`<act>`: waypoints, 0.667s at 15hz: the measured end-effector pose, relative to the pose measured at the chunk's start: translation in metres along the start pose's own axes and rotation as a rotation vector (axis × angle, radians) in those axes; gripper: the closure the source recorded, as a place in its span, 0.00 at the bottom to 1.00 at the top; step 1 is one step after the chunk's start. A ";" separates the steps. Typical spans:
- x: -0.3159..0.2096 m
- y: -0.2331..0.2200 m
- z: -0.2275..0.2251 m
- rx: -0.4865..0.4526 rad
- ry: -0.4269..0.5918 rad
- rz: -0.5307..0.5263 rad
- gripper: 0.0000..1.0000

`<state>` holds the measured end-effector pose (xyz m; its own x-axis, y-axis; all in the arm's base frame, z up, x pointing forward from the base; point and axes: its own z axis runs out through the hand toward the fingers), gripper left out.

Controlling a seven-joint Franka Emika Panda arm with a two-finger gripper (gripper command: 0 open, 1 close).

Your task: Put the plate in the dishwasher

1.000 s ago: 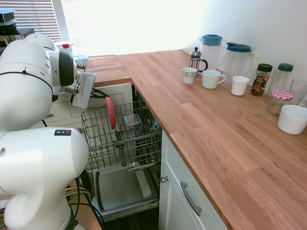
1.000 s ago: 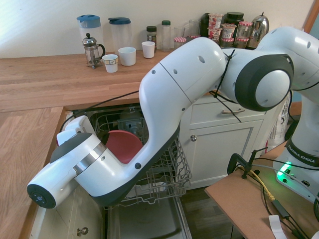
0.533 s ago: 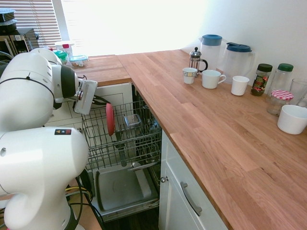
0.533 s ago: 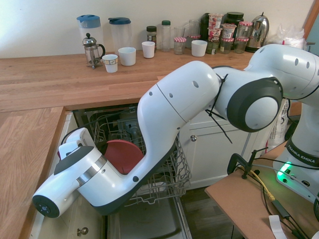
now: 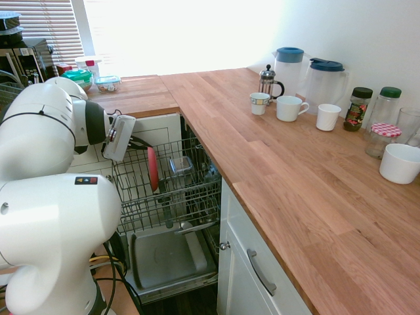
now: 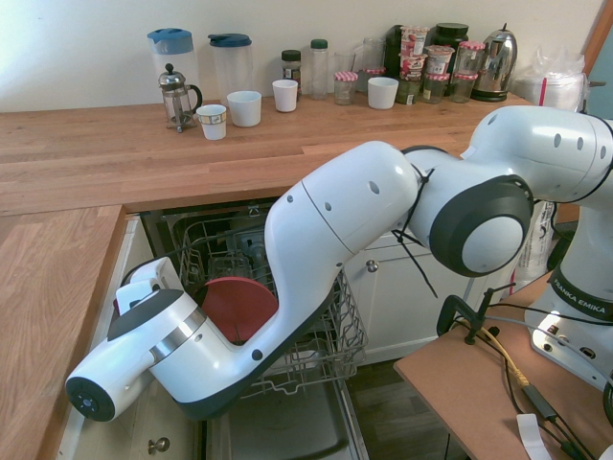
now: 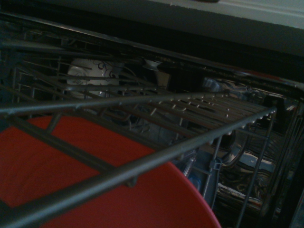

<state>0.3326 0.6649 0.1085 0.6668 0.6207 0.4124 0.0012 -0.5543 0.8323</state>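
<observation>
Coral-red plate (image 6: 238, 308) stands on edge inside the dishwasher's (image 5: 172, 197) pulled-out wire rack, tool (image 5: 139, 144) clenched on its rim. Rack wires cross close before it; mugs (image 5: 289, 108) and jugs (image 5: 324, 81) sit far off on the bench (image 5: 302, 177).

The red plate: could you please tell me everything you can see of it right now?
The plate is plain coral red, round and flat with a low rim, and looks like plastic. It stands on edge inside the dishwasher's pulled-out wire rack, among the grey wires, at the gripper's end. The grip itself is hidden.
</observation>
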 end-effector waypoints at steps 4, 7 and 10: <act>0.001 -0.001 -0.001 0.017 0.006 0.002 0.00; 0.002 -0.003 -0.001 0.029 0.011 0.004 0.00; 0.003 -0.003 -0.002 0.035 0.013 0.012 0.00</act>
<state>0.3327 0.6695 0.1079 0.6570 0.6209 0.4275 0.0196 -0.5809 0.8137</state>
